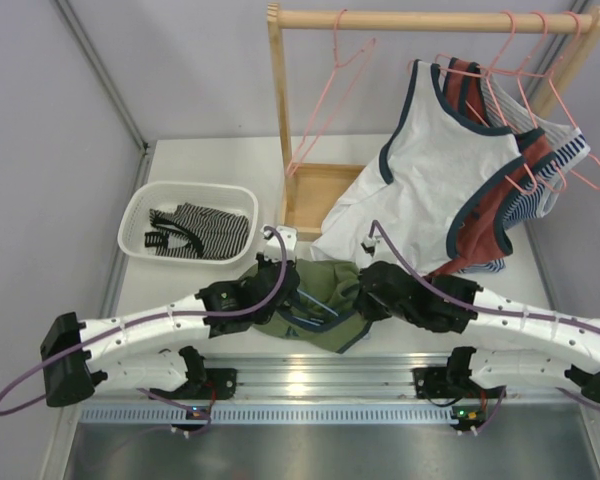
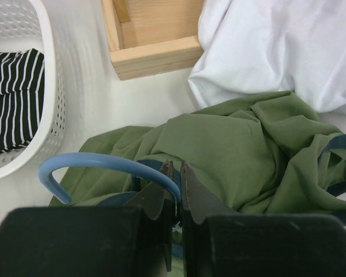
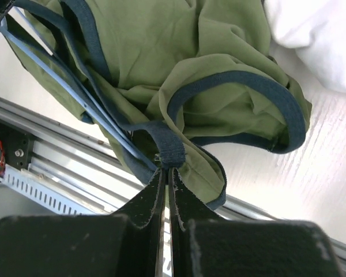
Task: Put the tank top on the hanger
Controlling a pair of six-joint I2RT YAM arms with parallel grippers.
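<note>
The olive-green tank top [image 1: 328, 332] lies bunched on the white table between my two grippers, its navy trim showing. The light-blue hanger [image 1: 310, 308] is partly threaded inside it. In the left wrist view, the hanger's hook [image 2: 104, 161] arcs out over the tank top [image 2: 230, 138], and my left gripper [image 2: 176, 168] is shut on the wire just below the hook. My right gripper [image 3: 168, 171] is shut on a navy shoulder strap of the tank top [image 3: 161, 46], lifting it beside the hanger's wires [image 3: 57, 79]. Both grippers [image 1: 280, 287] [image 1: 360, 295] are over the garment.
A white basket [image 1: 140, 215] holding a striped garment [image 1: 205, 230] sits at the left. Behind stands a wooden rack [image 1: 275, 120] with pink hangers [image 1: 330, 90] and a hanging white top [image 1: 430, 160], whose hem touches the tank top. A metal rail [image 1: 320, 380] runs along the near edge.
</note>
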